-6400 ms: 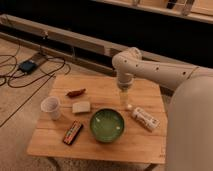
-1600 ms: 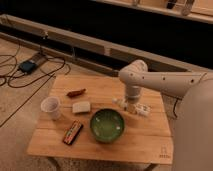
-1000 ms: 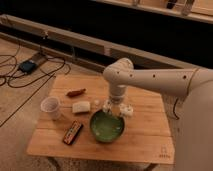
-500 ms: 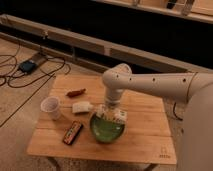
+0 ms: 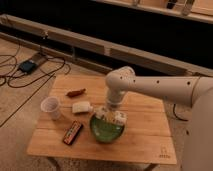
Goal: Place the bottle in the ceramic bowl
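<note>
Wooden table (image 5: 145, 142), light slats, stands on a pale floor w/ a dark wall and long low rails behind; black cables (image 5: 30, 67) trail on the floor at upper left. White robot arm (image 5: 160, 87) reaches in from the right, bends at an elbow above the table centre and points down. Gripper (image 5: 109, 114) hangs over the back rim of the green ceramic bowl (image 5: 106, 131), which sits at table centre-front. Bottle (image 5: 111, 116), small & white, lies roughly horizontal at the gripper, just above the bowl's far edge, partly over its interior; whether it touches the glaze cannot be told. Jaws are open and opening further.

Other items, L of bowl:
- white paper cup (image 5: 51, 107), upright, near the left edge;
- pale rectangular block (image 5: 81, 107), betw. cup & bowl, just beside the bowl's rim;
- reddish-brown oblong item (image 5: 76, 92), behind the block;
- dark flat snack bar (image 5: 72, 132), angled, at front left, near the bowl but apart from it.
</note>
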Tool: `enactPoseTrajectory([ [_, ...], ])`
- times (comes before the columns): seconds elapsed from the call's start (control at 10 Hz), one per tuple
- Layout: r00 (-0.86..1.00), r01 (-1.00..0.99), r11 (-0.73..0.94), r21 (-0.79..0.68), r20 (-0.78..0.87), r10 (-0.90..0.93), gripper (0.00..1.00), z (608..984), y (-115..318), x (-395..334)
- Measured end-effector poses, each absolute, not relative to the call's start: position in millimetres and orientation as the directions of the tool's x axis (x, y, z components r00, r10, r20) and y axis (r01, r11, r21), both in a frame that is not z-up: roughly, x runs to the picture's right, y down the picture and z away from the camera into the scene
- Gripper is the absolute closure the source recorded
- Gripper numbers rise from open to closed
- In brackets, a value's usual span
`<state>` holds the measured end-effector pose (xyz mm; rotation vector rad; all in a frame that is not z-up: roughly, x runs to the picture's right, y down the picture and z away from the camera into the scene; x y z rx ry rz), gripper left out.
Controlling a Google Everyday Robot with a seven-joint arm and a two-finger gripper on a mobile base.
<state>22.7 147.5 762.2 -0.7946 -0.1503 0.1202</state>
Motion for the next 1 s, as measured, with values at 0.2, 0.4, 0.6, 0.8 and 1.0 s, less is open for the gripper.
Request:
enactPoseTrajectory([
  [0.2, 0.981, -0.033, 0.695, -0.718, 0.108, 0.159, 0.20, 761.0, 148.2, 21.0],
  [0.4, 0.978, -0.013, 0.696, -0.718, 0.135, 0.157, 0.20, 759.6, 147.8, 18.6],
  [0.6, 0.978, -0.010, 0.695, -0.719, 0.139, 0.158, 0.20, 759.1, 147.9, 19.2],
  [0.8, 0.978, -0.008, 0.695, -0.719, 0.140, 0.157, 0.20, 759.2, 148.0, 18.1],
  [1.0, 0.978, -0.009, 0.695, -0.719, 0.140, 0.157, 0.20, 759.2, 148.0, 18.4],
])
